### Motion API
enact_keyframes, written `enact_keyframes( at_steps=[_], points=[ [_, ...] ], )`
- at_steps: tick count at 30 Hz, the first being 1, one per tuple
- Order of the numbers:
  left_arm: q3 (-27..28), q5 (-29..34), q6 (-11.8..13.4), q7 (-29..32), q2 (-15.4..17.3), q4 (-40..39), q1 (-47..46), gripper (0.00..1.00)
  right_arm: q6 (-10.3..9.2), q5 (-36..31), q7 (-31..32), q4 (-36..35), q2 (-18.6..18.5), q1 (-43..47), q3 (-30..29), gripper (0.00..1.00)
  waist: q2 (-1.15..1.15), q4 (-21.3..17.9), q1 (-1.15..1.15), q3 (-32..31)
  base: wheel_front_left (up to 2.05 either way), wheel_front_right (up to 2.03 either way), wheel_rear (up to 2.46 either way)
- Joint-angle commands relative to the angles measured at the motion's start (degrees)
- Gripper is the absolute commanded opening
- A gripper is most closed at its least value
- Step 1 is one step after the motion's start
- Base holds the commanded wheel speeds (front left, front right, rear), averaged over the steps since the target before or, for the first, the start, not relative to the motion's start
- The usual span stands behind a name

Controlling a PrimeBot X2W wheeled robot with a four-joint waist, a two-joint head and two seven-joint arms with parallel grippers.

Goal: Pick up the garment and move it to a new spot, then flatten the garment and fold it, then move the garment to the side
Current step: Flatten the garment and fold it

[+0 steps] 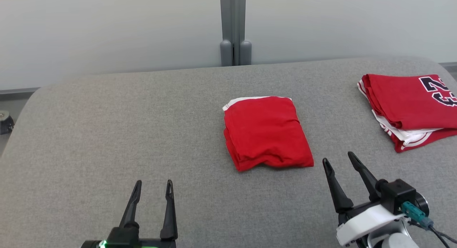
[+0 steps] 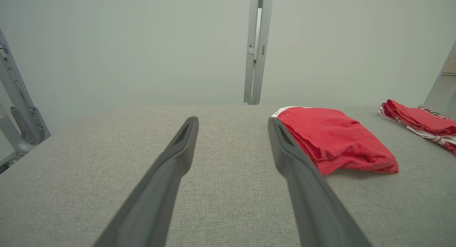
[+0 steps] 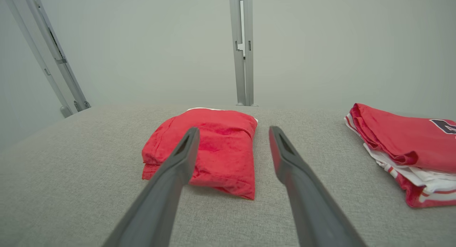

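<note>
- Garment (image 1: 266,132) is lying folded on the table (image 1: 107,133); scooping under its near edge is looking safest.
- Left claw (image 1: 154,182) and right claw (image 1: 338,158) are standing apart, empty.

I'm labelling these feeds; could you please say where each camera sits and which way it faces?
Head view: on the head, facing forward and down at the grey table; left claw lower left, right claw lower right, both open.
Left wrist view: on that wrist, facing along its fingers; folded red garment to their right.
Right wrist view: on that wrist, fingers aimed at the garment.
Shared: all show the garment and the jersey pile.
</note>
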Motion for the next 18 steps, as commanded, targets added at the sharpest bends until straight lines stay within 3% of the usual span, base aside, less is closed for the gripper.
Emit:
enact_keyframes(
  at_steps=[1,8,18],
  points=[
    [0.16,0.05,-0.06,-0.14,0.14,-0.21,1.46,1.00,-0.05,-0.76,-0.21,-0.54,0.35,1.74,-0.85,1.00,0.00,0.54,0.00,-1.44,0.00,0.00,0.00],
    [0.46,1.07,0.65,-0.14,0.13,-0.34,4.23,1.00,-0.04,-1.96,-0.21,-2.55,2.63,7.11,-3.86,1.00,0.00,0.90,0.00,-4.06,0.00,0.00,0.00],
    [0.63,1.69,0.32,-0.14,0.12,0.45,5.07,1.00,-0.04,-1.97,-0.21,-2.23,2.96,7.68,-3.97,1.00,0.00,0.47,0.00,-4.96,0.00,0.00,0.00]
  ],
)
